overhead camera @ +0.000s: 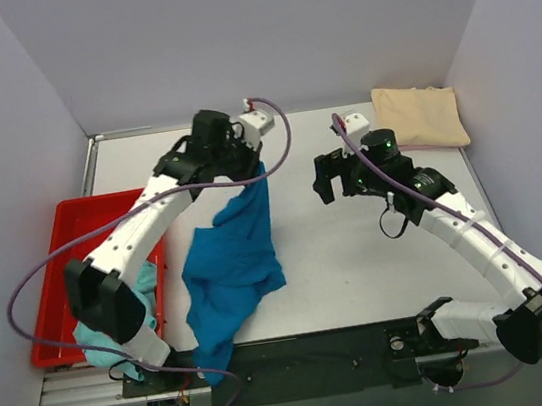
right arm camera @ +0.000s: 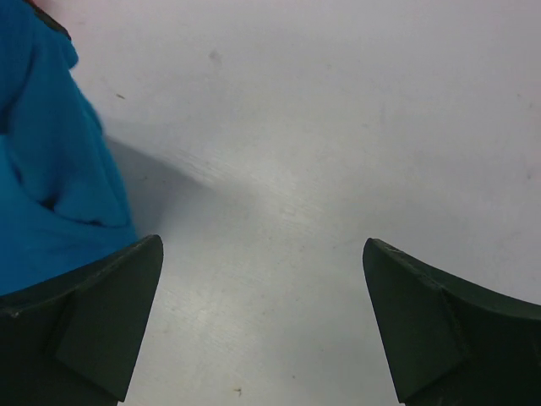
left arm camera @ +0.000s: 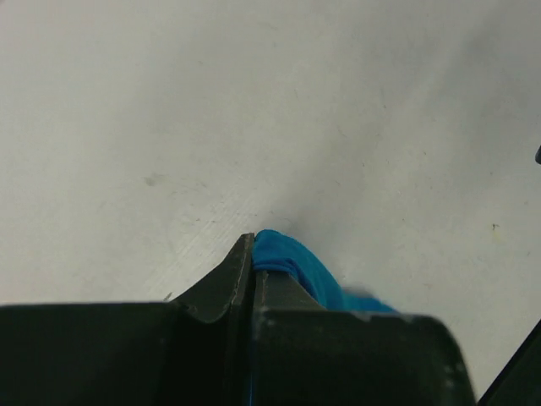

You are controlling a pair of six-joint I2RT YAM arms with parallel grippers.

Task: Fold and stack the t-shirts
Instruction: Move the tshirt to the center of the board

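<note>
Left pincer is clamped on an edge of the blue t-shirt, which hangs beneath it and trails onto the table. Right pincer, spread wide and empty, hovers just beside that cloth. I'd say it should pinch the same edge level with the left, then both spread it flat. The cream t-shirt lies well beyond the right one.
</note>
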